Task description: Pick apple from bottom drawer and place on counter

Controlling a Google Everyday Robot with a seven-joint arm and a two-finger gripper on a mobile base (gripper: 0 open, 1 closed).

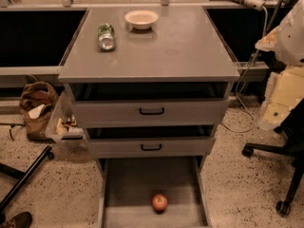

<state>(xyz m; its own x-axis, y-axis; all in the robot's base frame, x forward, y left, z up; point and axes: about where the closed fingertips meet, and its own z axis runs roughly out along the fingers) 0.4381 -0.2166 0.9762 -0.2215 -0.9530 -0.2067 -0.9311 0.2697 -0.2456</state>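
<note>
The apple (160, 202), small and red with a yellowish patch, lies on the floor of the bottom drawer (137, 179), near its front and a little right of centre. The drawer is pulled fully out, grey inside, and holds nothing else that I can see. Above it is the counter (161, 51), a flat grey top with a thick edge. My gripper is in view at the right edge. No fingers show near the apple or the drawer.
A green-labelled can (106, 36) lies on its side at the counter's back left and a white bowl stands near the back centre. Two upper drawers with black handles (152, 111) stand slightly open. A chair base (285, 175) and white bulky shape (290, 30) are right; a brown bag (38, 106), clear bin (64, 125) and black pole (23, 179) are left.
</note>
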